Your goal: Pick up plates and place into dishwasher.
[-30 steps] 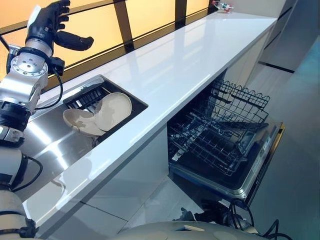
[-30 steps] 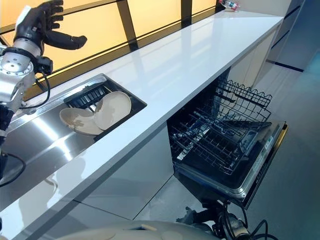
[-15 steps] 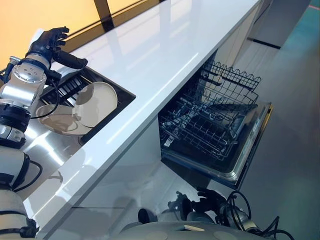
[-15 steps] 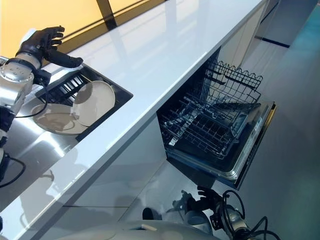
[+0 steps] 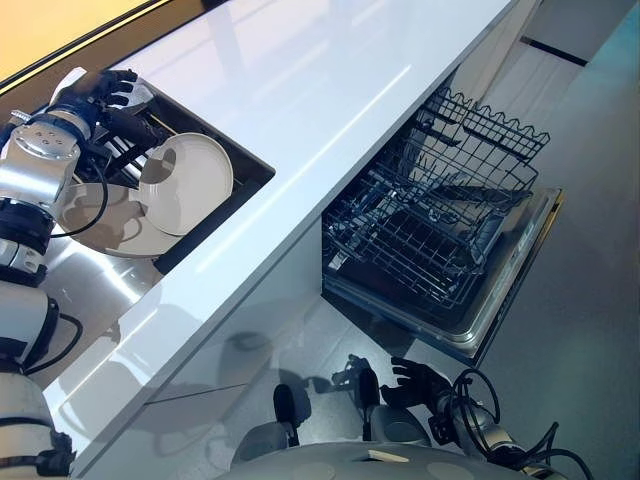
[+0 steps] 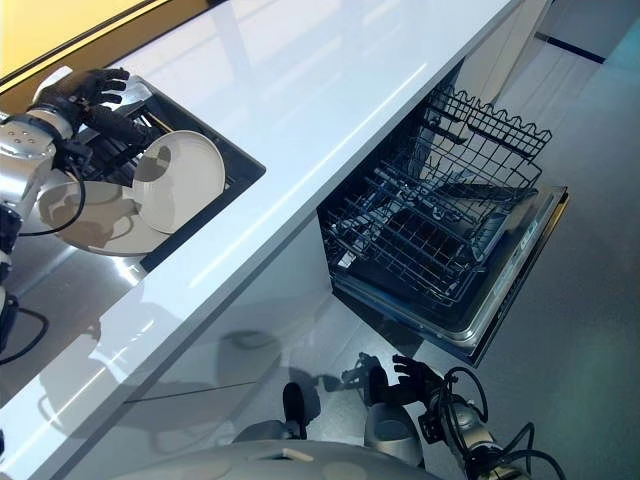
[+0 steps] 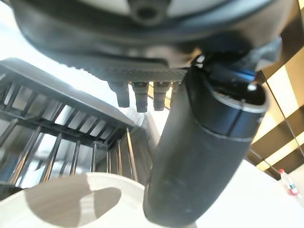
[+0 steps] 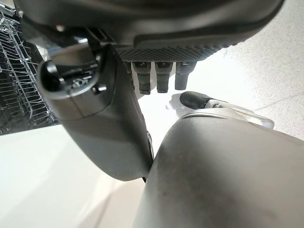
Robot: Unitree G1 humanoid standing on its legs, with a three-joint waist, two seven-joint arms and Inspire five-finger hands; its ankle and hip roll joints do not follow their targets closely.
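Two cream plates lie in the sink [image 5: 92, 282]. One plate [image 5: 186, 182] leans tilted against a black dish rack [image 5: 150, 135], and the other plate [image 5: 98, 216] lies flatter beneath it. My left hand [image 5: 104, 90] hovers over the rack just past the tilted plate's upper edge, fingers spread and holding nothing. The left wrist view shows that plate's rim [image 7: 71, 199] under the thumb [image 7: 199, 156]. The open dishwasher [image 5: 510, 290] has its wire rack [image 5: 435, 225] pulled out. My right hand [image 6: 412, 374] hangs low near the floor, fingers relaxed and empty.
A long white counter [image 5: 330, 80] runs from the sink past the dishwasher. The dishwasher door lies folded down into the aisle over grey floor [image 5: 590, 250]. A second wire rack [image 5: 480, 130] sits higher, under the counter edge.
The camera has tilted downward. My left hand has dropped from high by the window to the dish rack at the tilted plate's edge. The right hand has come more fully into view near the floor.
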